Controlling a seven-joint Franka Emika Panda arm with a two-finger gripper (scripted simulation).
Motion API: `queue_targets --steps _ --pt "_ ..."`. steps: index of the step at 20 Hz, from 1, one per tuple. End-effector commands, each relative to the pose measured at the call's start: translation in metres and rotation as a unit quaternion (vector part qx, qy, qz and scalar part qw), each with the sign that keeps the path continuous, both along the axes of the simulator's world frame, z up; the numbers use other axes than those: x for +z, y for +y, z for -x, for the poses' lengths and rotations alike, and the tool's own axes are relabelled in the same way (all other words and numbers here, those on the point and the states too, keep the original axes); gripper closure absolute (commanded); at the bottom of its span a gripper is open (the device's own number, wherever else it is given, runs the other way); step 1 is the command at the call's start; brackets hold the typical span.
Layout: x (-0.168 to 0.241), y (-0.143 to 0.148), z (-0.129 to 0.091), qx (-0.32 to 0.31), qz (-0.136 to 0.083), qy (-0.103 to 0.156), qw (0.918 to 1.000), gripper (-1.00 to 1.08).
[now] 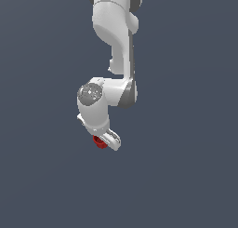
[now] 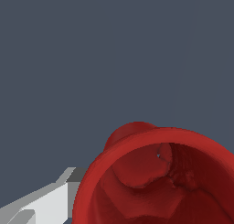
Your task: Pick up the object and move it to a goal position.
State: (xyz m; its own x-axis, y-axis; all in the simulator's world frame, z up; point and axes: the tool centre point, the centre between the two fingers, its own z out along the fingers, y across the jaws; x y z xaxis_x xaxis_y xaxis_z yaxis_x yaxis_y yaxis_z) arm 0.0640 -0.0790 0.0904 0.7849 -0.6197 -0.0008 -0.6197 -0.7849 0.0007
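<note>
Clearly the end effector (image 1: 105, 141) has the red cup (image 1: 99, 142) right at its tip, on the exterior view's left of the white finger (image 2: 41, 201). Whether it actually grips the cup cannot be told. Seen from the wrist, the cup's open rim faces the camera, so its axis seems to run roughly along the approach line.
</note>
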Motion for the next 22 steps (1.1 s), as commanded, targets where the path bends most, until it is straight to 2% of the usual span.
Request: queue_targets --steps 1,11,22 --pt "0.005 -0.005 -0.013 0.0 0.0 -0.001 1.0 1.08" --pt "0.016 -0.019 -0.048 0.0 0.0 -0.001 1.0 1.08" --pt "0.019 -0.024 -0.06 0.0 0.0 -0.001 1.0 1.08"
